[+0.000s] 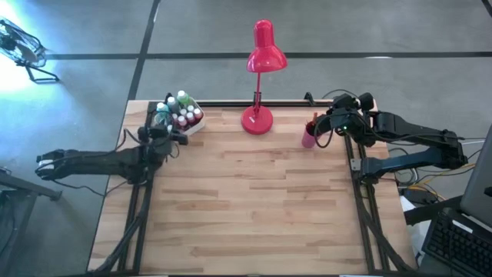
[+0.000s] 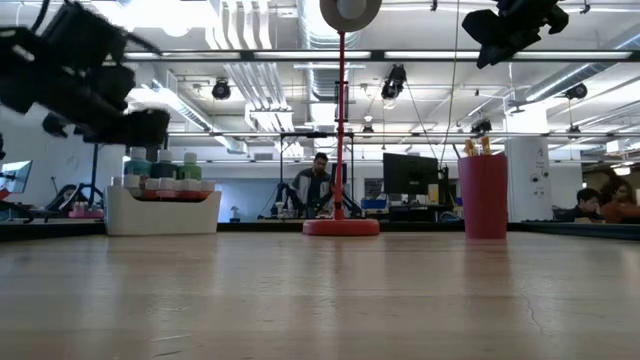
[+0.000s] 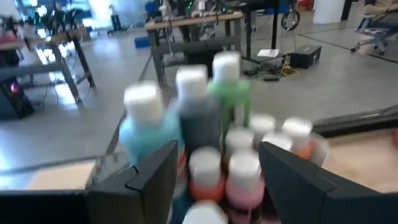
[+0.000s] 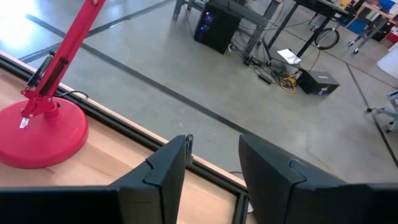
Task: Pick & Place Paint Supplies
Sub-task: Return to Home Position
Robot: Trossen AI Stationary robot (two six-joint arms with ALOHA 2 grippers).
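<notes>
Several small white-capped paint bottles (image 1: 181, 111) stand upright in a white tray (image 2: 163, 210) at the table's far left corner. In the left wrist view they show as teal, dark, green, orange and pink bottles (image 3: 214, 118). My left gripper (image 3: 217, 155) is open and hovers just on the near side of the tray (image 1: 178, 137), with the nearest caps showing in the gap between its fingers. A pink cup (image 1: 309, 136) with brush ends (image 2: 475, 147) sticking out stands on the table at the far right. My right gripper (image 4: 211, 155) is open above the cup (image 1: 324, 131), with nothing between its fingers.
A red desk lamp (image 1: 261, 77) stands at the middle of the far edge, its base (image 4: 43, 134) on the wood between tray and cup. The wooden tabletop (image 1: 254, 208) stretches toward the near edge. Beyond the far edge lie a dark rail and the room's floor.
</notes>
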